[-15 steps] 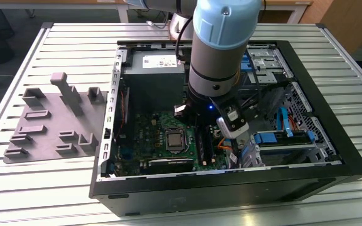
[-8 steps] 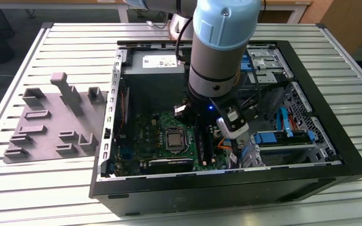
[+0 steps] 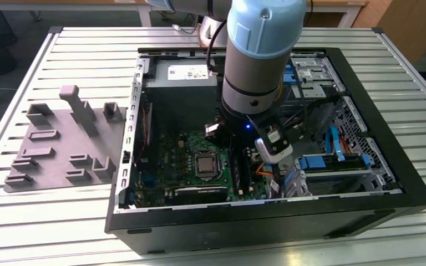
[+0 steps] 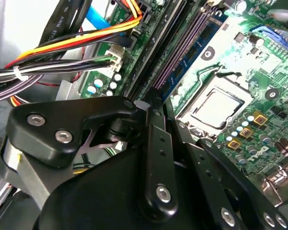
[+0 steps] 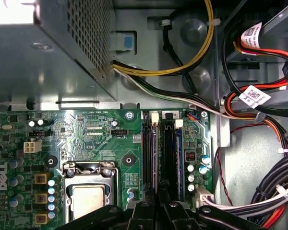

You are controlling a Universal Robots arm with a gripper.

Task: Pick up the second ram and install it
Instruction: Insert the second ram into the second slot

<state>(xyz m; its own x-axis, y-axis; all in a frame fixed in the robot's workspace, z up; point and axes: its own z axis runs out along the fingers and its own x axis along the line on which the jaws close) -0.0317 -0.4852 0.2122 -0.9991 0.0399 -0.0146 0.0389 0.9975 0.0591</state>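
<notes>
The second ram shows as a thin bluish-green board edge (image 4: 192,55) standing in the long black memory slots (image 5: 169,153) of the motherboard, and in the first wrist view its edge (image 5: 179,153) runs along the outer slot. My gripper (image 4: 146,103) is down inside the open computer case, directly over the middle of those slots. Its black fingers (image 5: 143,208) are drawn close together, shut. Their own bulk hides whether they pinch the board. In the exterior view the arm (image 3: 257,66) reaches straight down over the slots (image 3: 239,169).
A bundle of coloured cables (image 5: 259,115) lies just beside the slots, and the processor socket (image 5: 89,196) sits on their other side. The metal power supply (image 3: 179,75) fills the case's far end. Grey plastic holder blocks (image 3: 65,144) stand on the slatted table at the exterior view's left.
</notes>
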